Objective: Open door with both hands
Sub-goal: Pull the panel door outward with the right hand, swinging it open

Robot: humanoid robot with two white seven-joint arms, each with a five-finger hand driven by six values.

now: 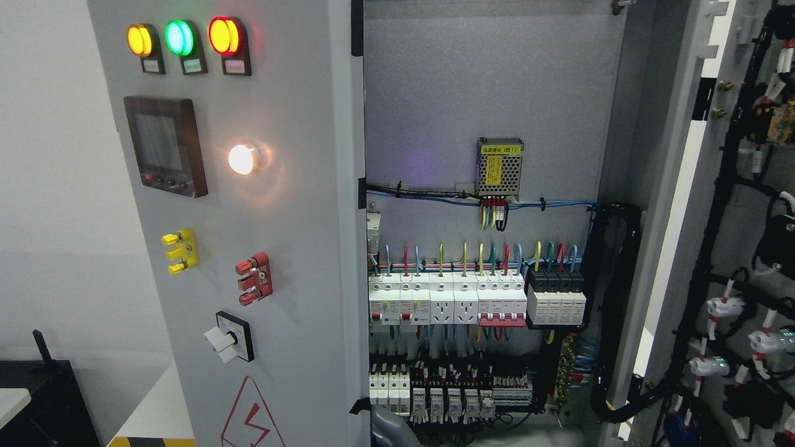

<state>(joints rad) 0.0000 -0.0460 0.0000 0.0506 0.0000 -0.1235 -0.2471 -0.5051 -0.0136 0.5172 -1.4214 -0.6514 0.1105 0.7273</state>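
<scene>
The grey metal cabinet's left door (279, 248) stood partly open at the left, carrying yellow, green and red indicator lamps (180, 38), a dark display panel (164, 146), a lit white lamp (242, 159) and a rotary switch (231, 338). The right door (733, 261) was swung wide open at the right edge — its inner face showed black cable bundles and white lamp backs. Between them lay the open interior, with a row of white circuit breakers (472, 301) and a small perforated power supply (499, 167) above. At the bottom edge a grey curved part (388, 428) showed beside the left door; I could not tell whether it was a hand, nor how any fingers stood.
</scene>
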